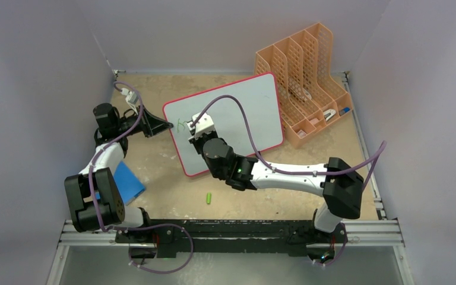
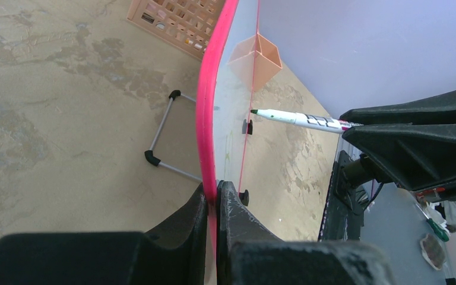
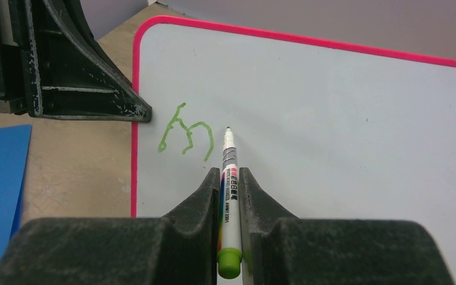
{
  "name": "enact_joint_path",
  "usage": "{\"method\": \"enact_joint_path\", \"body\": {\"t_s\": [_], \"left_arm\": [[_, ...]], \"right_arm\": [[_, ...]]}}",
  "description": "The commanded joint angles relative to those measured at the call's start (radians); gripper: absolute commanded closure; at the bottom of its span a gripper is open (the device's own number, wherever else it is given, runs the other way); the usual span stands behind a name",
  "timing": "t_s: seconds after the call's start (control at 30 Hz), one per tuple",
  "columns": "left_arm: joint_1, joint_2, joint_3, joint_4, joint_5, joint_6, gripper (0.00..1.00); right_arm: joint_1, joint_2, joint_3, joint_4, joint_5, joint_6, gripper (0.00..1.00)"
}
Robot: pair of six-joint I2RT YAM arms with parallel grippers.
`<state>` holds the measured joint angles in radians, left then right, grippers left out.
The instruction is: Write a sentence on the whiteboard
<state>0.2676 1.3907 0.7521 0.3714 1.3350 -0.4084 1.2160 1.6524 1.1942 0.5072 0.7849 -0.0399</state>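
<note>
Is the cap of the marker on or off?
Off: the marker in the right claw shows its bare tip beside the green strokes.

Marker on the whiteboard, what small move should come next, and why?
Probably slide the marker tip slightly right and start the next letter. Only one green letter is on the whiteboard, the tip sits just right of it, and the left jaws are clamped on the board's rim, steadying it.

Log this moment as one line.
left claw: shut on whiteboard rim | right claw: shut on marker | sentence: one green letter
</note>
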Motion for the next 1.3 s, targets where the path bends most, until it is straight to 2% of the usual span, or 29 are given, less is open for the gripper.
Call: {"method": "enact_joint_path", "body": {"t_s": [0.0, 1.27], "left_arm": [[-0.015, -0.018, 0.009, 0.008, 0.021, 0.029, 1.00], [-0.015, -0.021, 0.007, 0.005, 0.023, 0.031, 1.00]], "right_arm": [[-0.006, 0.004, 0.031, 0.055, -0.004, -0.014, 1.00], [-0.007, -0.035, -0.020, 0.003, 0.050, 0.033, 1.00]]}}
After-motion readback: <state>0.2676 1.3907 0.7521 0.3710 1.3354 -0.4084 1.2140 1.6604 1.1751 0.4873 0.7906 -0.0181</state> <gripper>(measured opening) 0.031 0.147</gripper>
